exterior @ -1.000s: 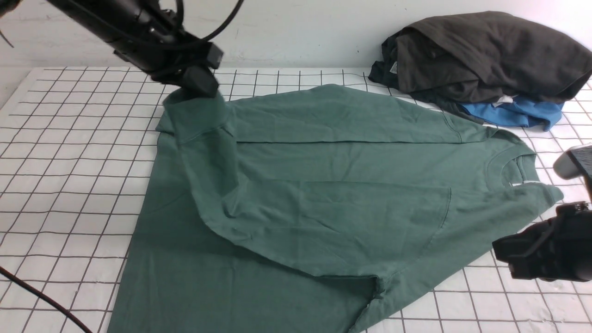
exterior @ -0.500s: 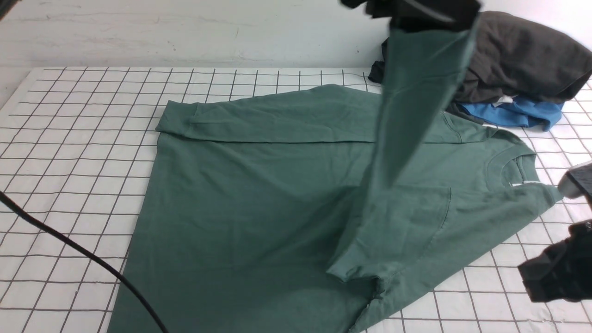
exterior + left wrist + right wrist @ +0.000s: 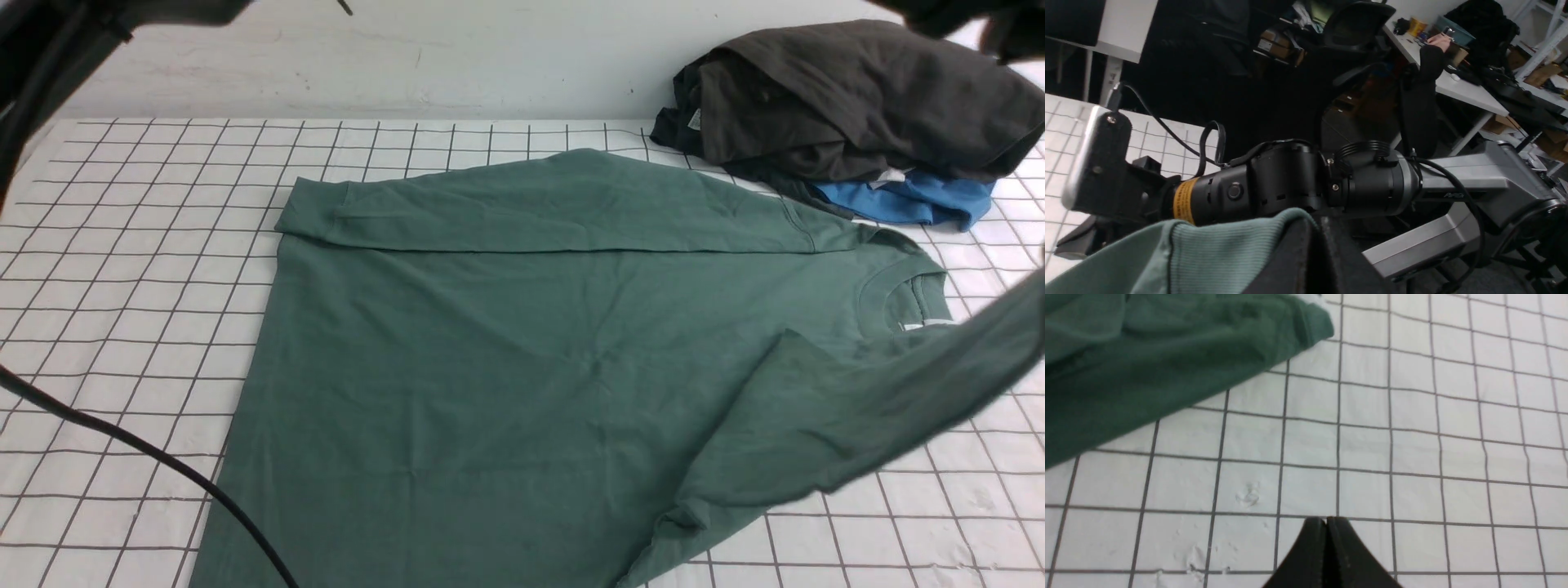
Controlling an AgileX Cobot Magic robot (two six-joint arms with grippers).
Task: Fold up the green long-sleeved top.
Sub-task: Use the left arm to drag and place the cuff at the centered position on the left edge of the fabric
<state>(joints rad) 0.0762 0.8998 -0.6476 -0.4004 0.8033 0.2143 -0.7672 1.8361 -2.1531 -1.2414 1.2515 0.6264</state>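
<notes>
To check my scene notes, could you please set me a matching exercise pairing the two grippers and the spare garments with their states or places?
Things:
1. left gripper
2. right gripper
3. blue garment
4. dark grey-brown garments

States or places:
A. shut, empty, above the grid sheet
B. pokes out from under other clothes
C. shut on the cuff of the green long-sleeved top
D. heaped on top, far right

Pairs: 1-C; 2-A; 3-B; 4-D.

The green top (image 3: 490,367) runs off the front view's bottom edge, its raised sleeve (image 3: 939,376) blurred.
</notes>
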